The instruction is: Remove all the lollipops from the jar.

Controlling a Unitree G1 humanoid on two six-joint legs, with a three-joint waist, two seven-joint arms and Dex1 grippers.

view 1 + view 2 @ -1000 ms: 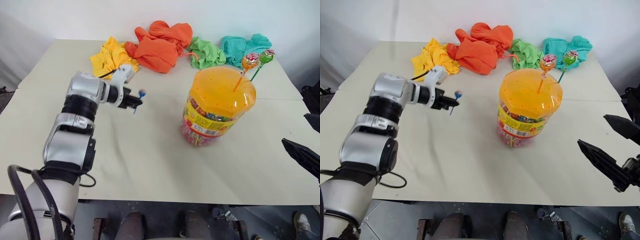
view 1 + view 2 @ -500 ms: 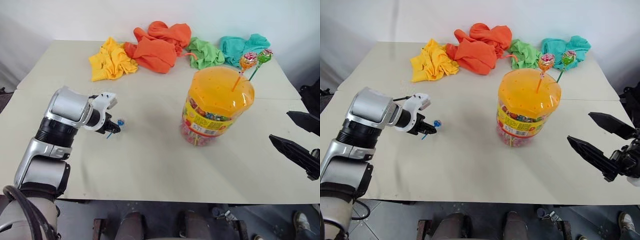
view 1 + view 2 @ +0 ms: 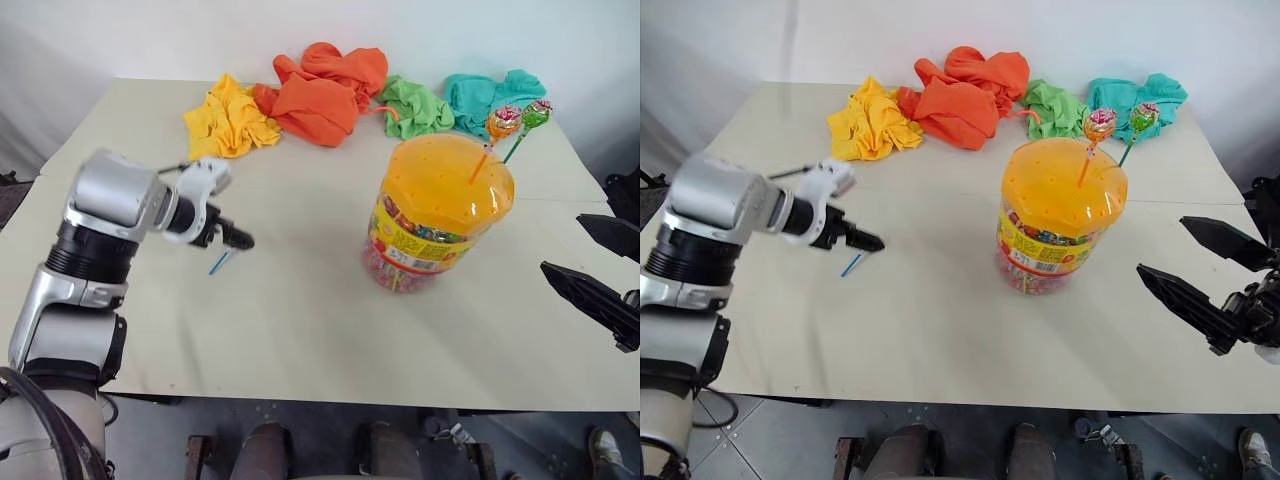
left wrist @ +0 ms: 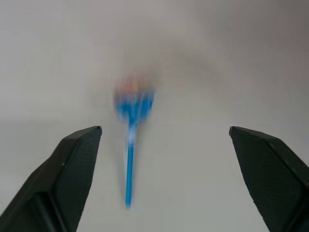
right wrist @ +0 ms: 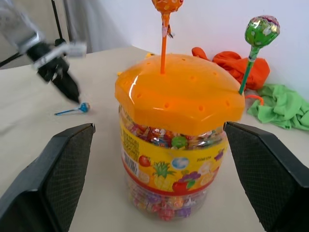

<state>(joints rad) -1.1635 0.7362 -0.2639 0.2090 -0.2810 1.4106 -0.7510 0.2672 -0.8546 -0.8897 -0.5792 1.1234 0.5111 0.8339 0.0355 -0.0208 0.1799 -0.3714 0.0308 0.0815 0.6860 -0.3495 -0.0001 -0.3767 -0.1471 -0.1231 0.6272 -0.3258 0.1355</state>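
The jar (image 3: 440, 215) stands right of the table's middle, a clear tub with an orange holed lid. An orange lollipop (image 3: 501, 122) and a green lollipop (image 3: 534, 113) stick up from holes at the lid's far right. A blue-stick lollipop (image 3: 218, 263) lies flat on the table to the jar's left. My left gripper (image 3: 240, 240) hovers just above it, open, with the lollipop (image 4: 131, 125) lying free between the spread fingers. At the right edge, level with the jar, my right gripper (image 3: 1162, 246) is open and empty, facing the jar (image 5: 178, 145).
Four crumpled cloths lie along the table's far side: yellow (image 3: 228, 118), orange (image 3: 325, 85), green (image 3: 415, 105) and teal (image 3: 490, 92). The table's front edge (image 3: 330, 400) is crossed by my left arm.
My left gripper carried the blue-stick lollipop sideways, opened and let it go onto the table. The right gripper stayed open and hardly moved.
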